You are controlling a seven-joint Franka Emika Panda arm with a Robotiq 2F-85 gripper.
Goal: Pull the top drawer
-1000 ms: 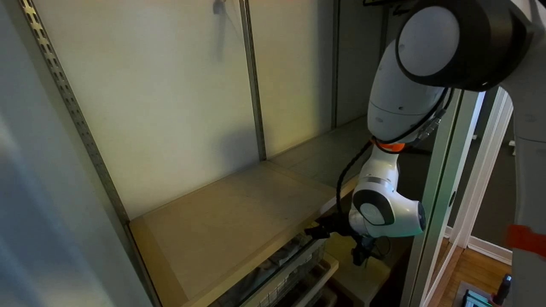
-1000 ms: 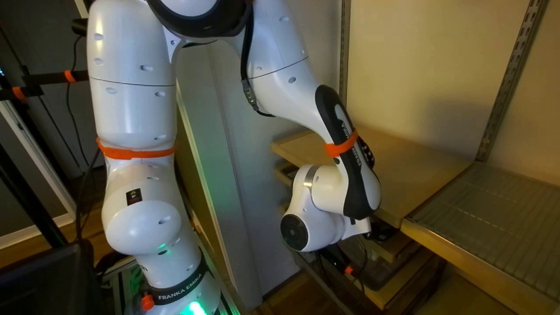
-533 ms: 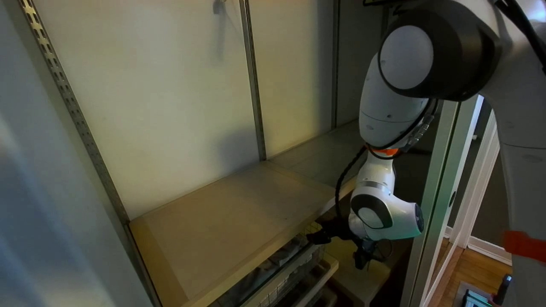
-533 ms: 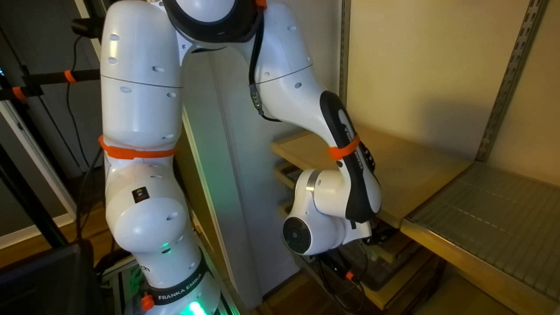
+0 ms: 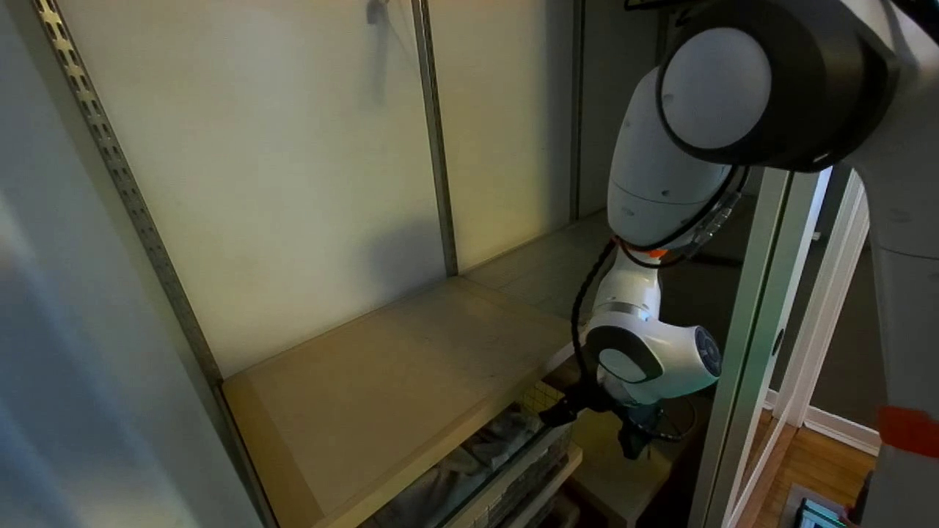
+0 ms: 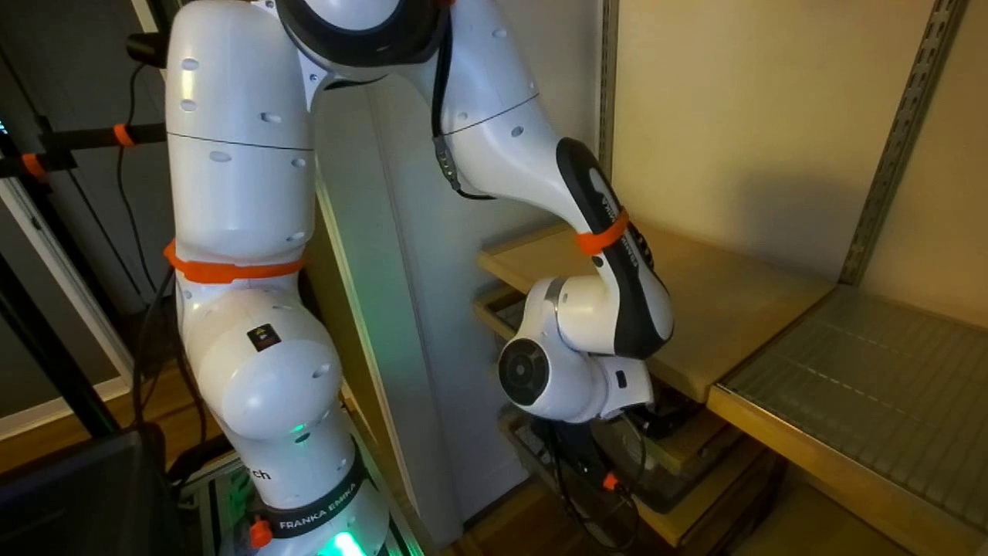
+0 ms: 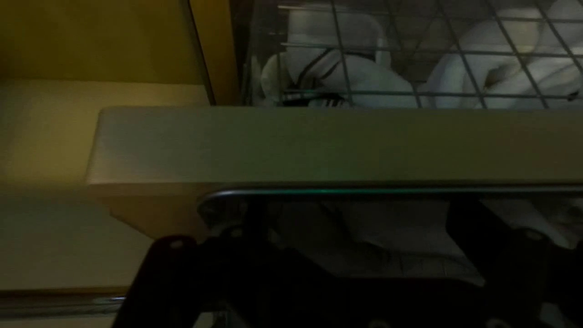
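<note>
Soft shadow (image 6: pixel 799 220) smudges the wall (image 6: pixel 718 93) in both exterior views; the wrist view is dim.

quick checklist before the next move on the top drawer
1. Top drawer out past the countertop: ok, fabric inside it shows.
2. Gripper at the drawer front: ok, near its rim in the wrist view.
3. Front pinched: not ok, the fingers stand apart along it.
4. Fingers touching the rim: cannot tell, too dark.
5. Cable clear of the countertop: cannot tell, they overlap in an exterior view.
</note>
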